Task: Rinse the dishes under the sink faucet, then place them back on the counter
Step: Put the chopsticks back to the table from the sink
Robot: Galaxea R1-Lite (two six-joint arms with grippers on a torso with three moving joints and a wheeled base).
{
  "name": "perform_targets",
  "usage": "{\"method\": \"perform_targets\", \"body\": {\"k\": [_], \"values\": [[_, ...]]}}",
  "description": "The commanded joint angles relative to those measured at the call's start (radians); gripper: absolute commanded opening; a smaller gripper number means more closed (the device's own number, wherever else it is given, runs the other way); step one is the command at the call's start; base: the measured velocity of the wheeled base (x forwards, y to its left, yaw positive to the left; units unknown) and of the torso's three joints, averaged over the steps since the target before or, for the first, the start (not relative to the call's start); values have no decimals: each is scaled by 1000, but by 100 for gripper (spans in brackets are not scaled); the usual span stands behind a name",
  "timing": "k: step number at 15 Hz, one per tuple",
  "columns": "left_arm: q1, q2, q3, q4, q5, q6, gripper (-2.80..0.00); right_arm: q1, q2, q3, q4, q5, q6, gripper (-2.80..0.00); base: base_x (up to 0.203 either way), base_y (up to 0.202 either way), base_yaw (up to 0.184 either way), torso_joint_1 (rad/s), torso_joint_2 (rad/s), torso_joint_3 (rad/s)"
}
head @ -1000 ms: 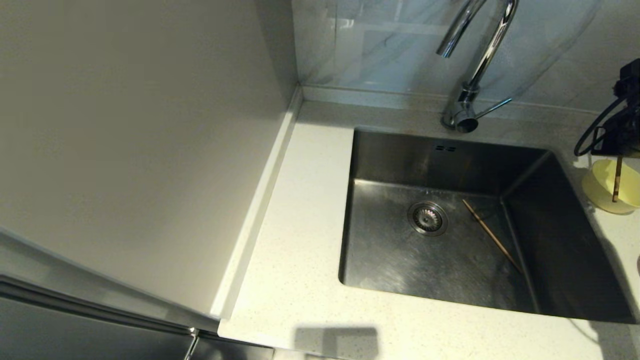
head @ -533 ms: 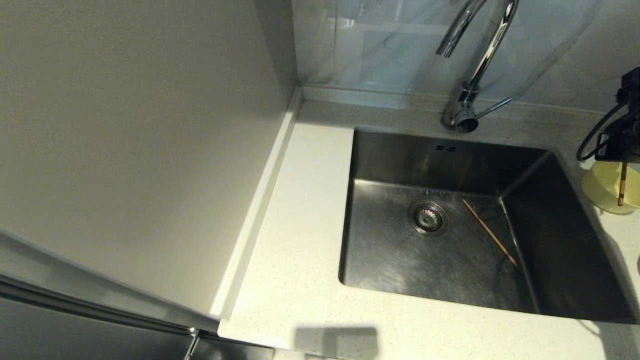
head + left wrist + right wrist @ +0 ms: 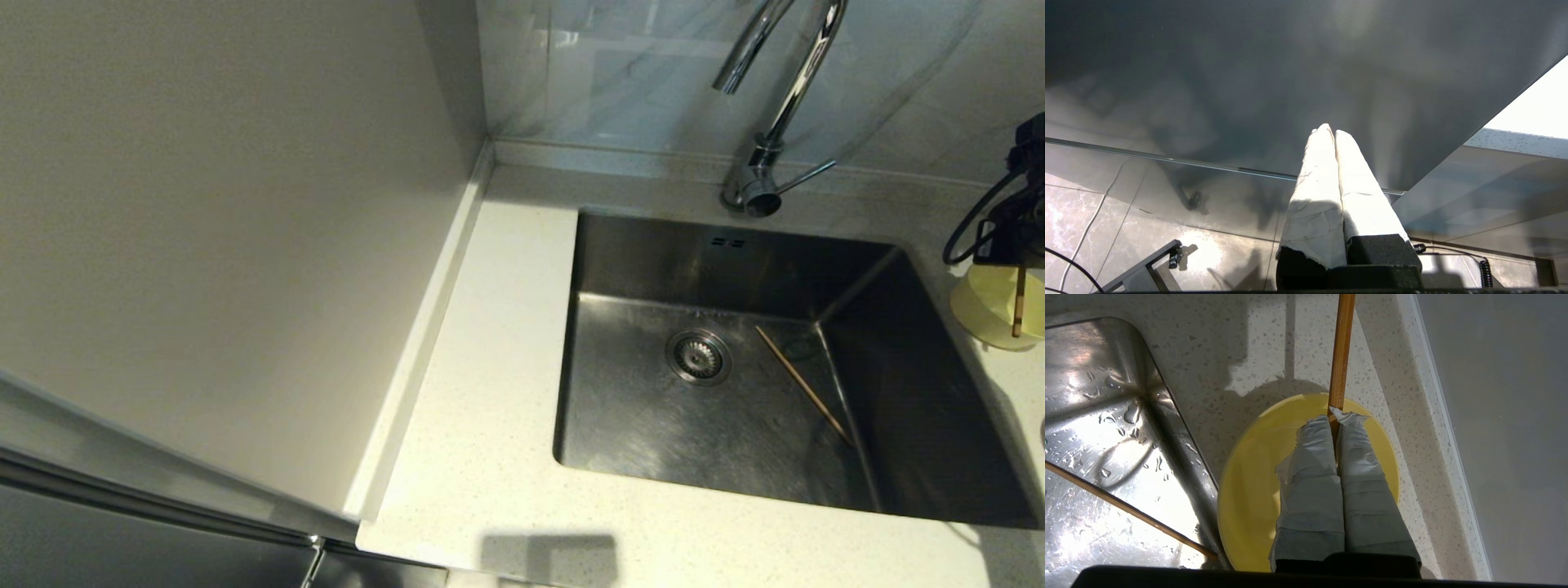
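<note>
A pale-yellow bowl (image 3: 984, 314) stands on the counter (image 3: 490, 392) just right of the sink (image 3: 653, 425). My right gripper (image 3: 1018, 260) (image 3: 1336, 418) hangs over the bowl, shut on one brown chopstick (image 3: 1017, 304) (image 3: 1341, 351) that sticks out past the fingertips, over the bowl (image 3: 1249, 477). The other chopstick (image 3: 802, 384) (image 3: 1126, 504) lies slanted on the wet sink floor (image 3: 1094, 416), near the right wall. The faucet (image 3: 784, 98) stands behind the sink; no water shows at its spout. My left gripper (image 3: 1329, 131) is shut and holds nothing, low in front of a dark cabinet front.
A tall pale panel (image 3: 229, 245) walls off the counter's left side. Marbled wall tile (image 3: 620, 82) runs behind the faucet. A raised white edge (image 3: 1437, 416) borders the counter close beside the bowl. The drain strainer (image 3: 698, 356) sits mid-sink.
My right gripper has shifted slightly right and down with the chopstick, covering more of the yellow bowl. The chopstick in the sink has not moved.
</note>
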State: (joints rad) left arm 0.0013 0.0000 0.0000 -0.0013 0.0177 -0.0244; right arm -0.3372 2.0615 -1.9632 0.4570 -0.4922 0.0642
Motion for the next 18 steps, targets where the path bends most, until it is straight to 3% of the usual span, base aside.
{"method": "perform_targets", "body": {"k": [1, 11, 12, 18], "values": [[0, -3, 0, 0, 1, 0, -280, 0, 3, 1, 3, -3, 0, -280, 0, 0, 0, 0, 0, 0], [0, -3, 0, 0, 1, 0, -280, -5, 31, 0, 3, -5, -9, -280, 0, 0, 0, 0, 0, 0], [0, -3, 0, 0, 1, 0, -280, -5, 31, -2, 2, -5, -9, 0, 0, 0, 0, 0, 0, 0], [0, -3, 0, 0, 1, 0, -280, -3, 26, -5, 2, -5, -7, 0, 0, 0, 0, 0, 0, 0]]}}
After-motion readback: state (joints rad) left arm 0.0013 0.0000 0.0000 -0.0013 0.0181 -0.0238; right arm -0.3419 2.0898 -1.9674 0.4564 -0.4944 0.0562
